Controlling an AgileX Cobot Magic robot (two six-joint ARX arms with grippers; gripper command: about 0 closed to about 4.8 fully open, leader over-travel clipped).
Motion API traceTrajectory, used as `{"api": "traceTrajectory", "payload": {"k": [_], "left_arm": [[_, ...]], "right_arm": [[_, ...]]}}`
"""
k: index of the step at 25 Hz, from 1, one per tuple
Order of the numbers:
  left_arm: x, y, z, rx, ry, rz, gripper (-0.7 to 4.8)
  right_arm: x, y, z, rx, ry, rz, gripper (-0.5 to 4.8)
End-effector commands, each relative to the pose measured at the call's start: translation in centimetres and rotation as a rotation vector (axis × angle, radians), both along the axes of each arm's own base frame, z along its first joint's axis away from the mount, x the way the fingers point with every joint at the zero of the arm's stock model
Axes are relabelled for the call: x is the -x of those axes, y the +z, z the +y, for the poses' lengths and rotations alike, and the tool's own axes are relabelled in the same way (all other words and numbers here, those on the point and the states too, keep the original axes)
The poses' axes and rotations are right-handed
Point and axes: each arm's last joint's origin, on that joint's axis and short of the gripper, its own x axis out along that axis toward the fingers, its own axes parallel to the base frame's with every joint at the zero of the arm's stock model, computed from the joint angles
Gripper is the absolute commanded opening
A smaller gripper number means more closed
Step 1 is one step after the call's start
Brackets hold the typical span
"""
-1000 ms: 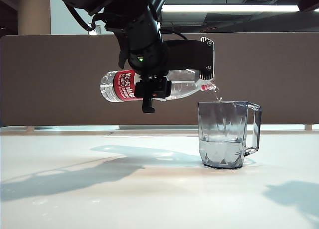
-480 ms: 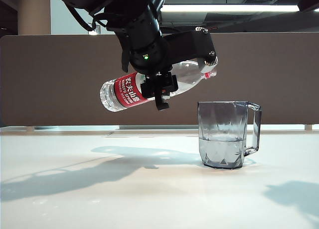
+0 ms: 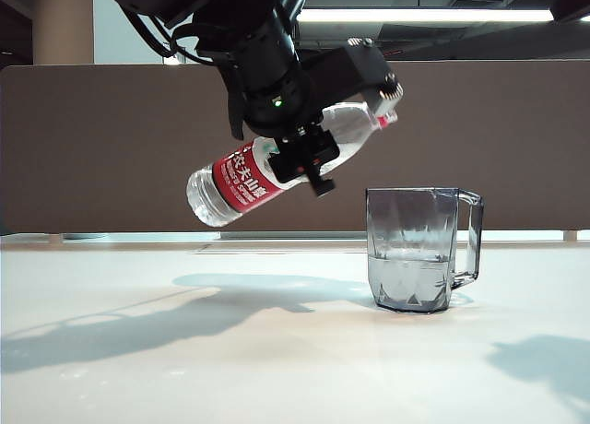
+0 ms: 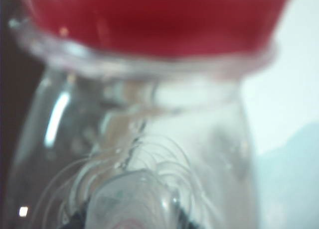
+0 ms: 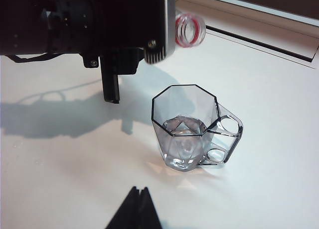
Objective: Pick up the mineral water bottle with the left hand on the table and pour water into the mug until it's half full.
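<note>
My left gripper (image 3: 301, 155) is shut on the mineral water bottle (image 3: 241, 181) in the air, above and left of the mug (image 3: 415, 249). The bottle is tilted with its open neck (image 3: 383, 111) raised toward the mug and its base low on the left. Nothing is flowing from it. The smoky faceted mug stands on the white table (image 3: 184, 369) with water a little under halfway up. In the left wrist view the bottle (image 4: 149, 139) fills the picture. The right wrist view shows the mug (image 5: 187, 134), the red-ringed bottle mouth (image 5: 190, 29) and my right gripper (image 5: 139, 190), shut and empty.
A brown partition (image 3: 516, 138) runs behind the table's far edge. The mug's handle (image 3: 470, 240) points right in the exterior view. Shadows of the arms lie on the tabletop to the left of the mug and at the lower right.
The left wrist has rolled back: the bottle went from level, pouring a thin stream into the mug, to neck-up, and the stream has stopped. The mug has not moved.
</note>
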Motion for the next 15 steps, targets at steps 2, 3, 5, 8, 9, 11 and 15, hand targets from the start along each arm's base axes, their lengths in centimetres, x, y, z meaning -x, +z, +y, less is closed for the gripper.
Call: {"api": "traceTrajectory", "payload": {"k": [2, 3, 5, 8, 9, 11, 15], "left_arm": [[0.1, 1.8, 0.4, 0.212, 0.033, 0.023, 1.74], [0.4, 2.3, 0.5, 0.27, 0.024, 0.048, 1.74], [0.4, 2.8, 0.8, 0.34, 0.03, 0.065, 1.74], [0.4, 3.8, 1.4, 0.473, 0.026, 0.119, 1.74], [0.4, 3.9, 1.6, 0.498, 0.026, 0.134, 1.74], [0.1, 4.4, 2.4, 0.569, 0.03, 0.176, 1.74], [-0.5, 4.6, 3.8, 0.671, 0.04, 0.239, 1.74]], "right_arm": [[0.0, 0.3, 0.0, -0.013, 0.002, -0.015, -0.02], [0.0, 0.3, 0.0, -0.013, 0.002, -0.015, -0.01], [0.0, 0.3, 0.0, -0.013, 0.002, -0.015, -0.02], [0.0, 0.3, 0.0, -0.013, 0.002, -0.015, -0.02], [0.0, 0.3, 0.0, -0.012, 0.002, -0.015, -0.01], [0.0, 0.3, 0.0, -0.013, 0.002, -0.015, -0.02], [0.0, 0.3, 0.0, -0.011, 0.002, -0.013, -0.01]]}}
